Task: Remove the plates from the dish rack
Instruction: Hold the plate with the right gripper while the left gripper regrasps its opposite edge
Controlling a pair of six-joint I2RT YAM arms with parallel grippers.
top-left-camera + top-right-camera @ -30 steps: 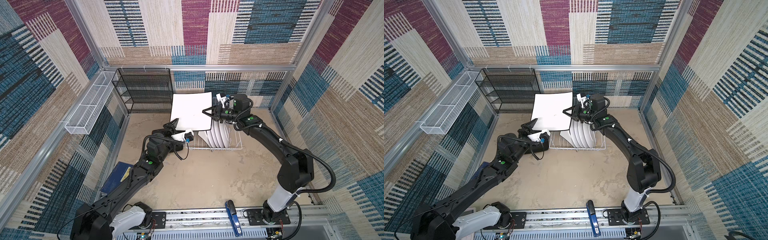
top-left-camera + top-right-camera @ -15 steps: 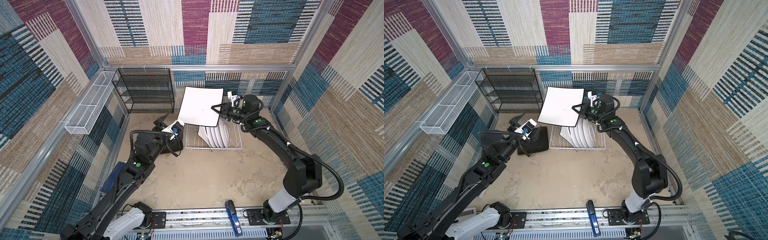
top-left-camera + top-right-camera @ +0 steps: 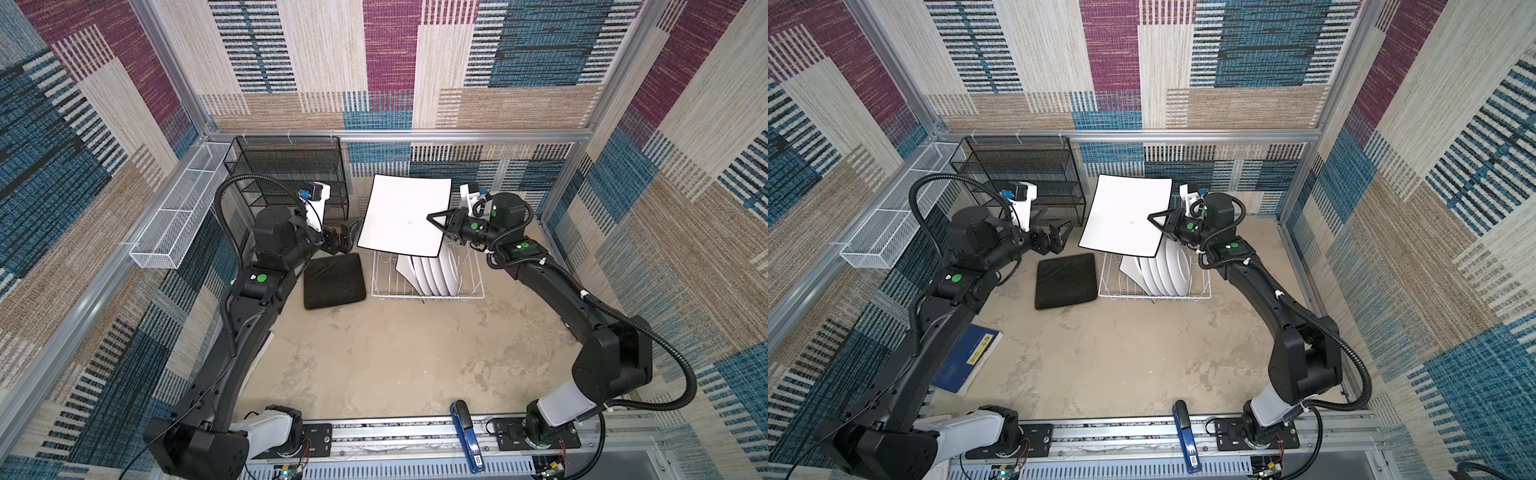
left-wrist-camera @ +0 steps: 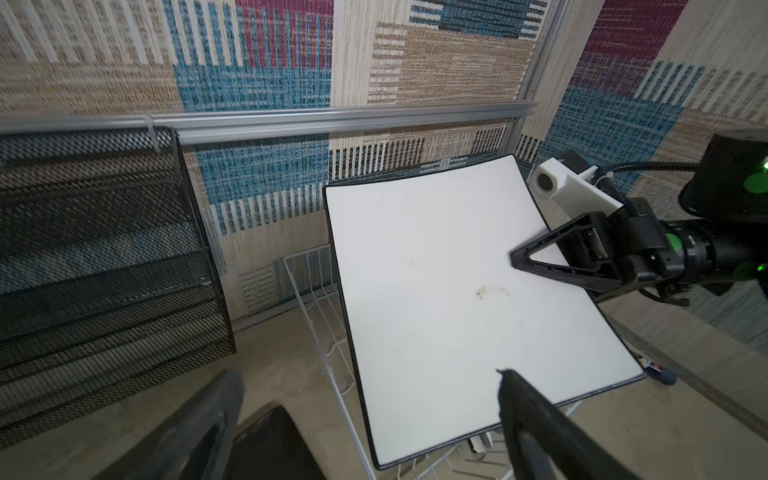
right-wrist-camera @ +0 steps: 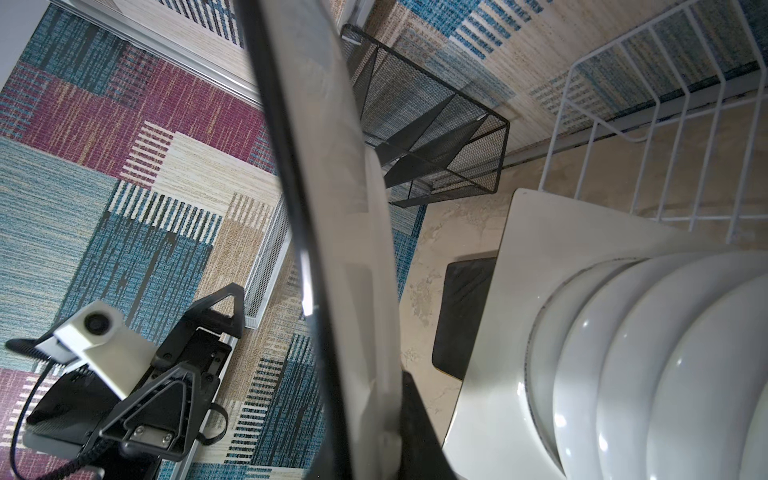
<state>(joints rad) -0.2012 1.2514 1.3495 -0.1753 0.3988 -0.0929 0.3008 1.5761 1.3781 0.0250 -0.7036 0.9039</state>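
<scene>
Though its yellow label is too small to read, a blue booklet (image 3: 967, 357) is lying on the bench (image 3: 1121, 353) beside the left arm, showing plainly in a top view. A blue tool (image 3: 465, 436) is sitting on the front rail with a white tag, equally illegible.

The right gripper (image 3: 432, 218) is holding a plate (image 3: 399, 216), square and white, by its right edge, with the jaws pinched onto it. This plate is hanging tilted in the air above the left half of the rack (image 3: 473, 286), clear of the wires. The left gripper (image 3: 351, 237) is hovering just beside the plate's left edge, jaws standing wide and gripping nothing. More plates (image 3: 432, 270) are standing upright in the rack, and a black pad (image 3: 332, 280) is lying flat on the bench just left of it.

The left wrist view is most clearly showing a faint brown smudge (image 4: 490, 292) on the held plate's white face, along with the thin black rim running round it. Only the right wrist view is catching that plate edge-on. It is also revealing the racked set as a square one (image 5: 498, 332) leaning in front of several round ones (image 5: 623, 353).
</scene>
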